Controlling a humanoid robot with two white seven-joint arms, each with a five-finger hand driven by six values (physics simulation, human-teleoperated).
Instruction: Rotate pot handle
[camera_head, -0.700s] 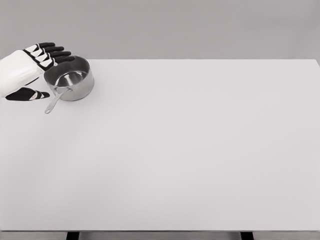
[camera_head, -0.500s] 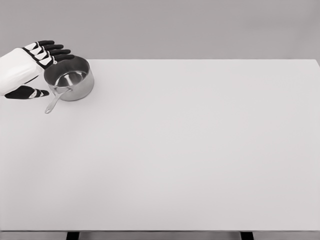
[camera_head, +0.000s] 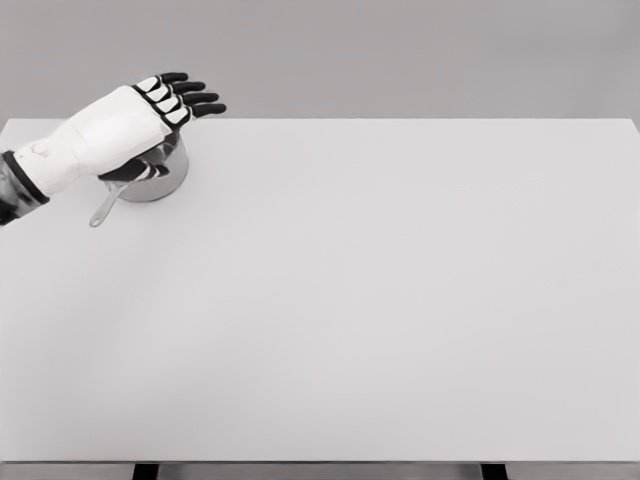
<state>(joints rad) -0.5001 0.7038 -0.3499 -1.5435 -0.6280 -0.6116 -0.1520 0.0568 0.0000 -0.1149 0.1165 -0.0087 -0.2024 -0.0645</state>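
The pot (camera_head: 160, 175) stands upright at the far left corner of the white worktop (camera_head: 380, 300), close to its far edge. It is a small metal pot, and most of it is hidden under the left hand (camera_head: 135, 125). The handle (camera_head: 104, 208) comes out from the pot toward the near left and its end lies low over the worktop. The left hand comes in from the left edge and is over the pot, with the palm down. Its four dark fingers (camera_head: 190, 98) are stretched out, lying side by side with small gaps, and they point to the right, past the far rim of the pot. The thumb (camera_head: 135, 172) is below the palm, over the open top of the pot near the root of the handle; I cannot tell whether it touches the rim. The fingers do not close on anything. The rest of the worktop is plain white.
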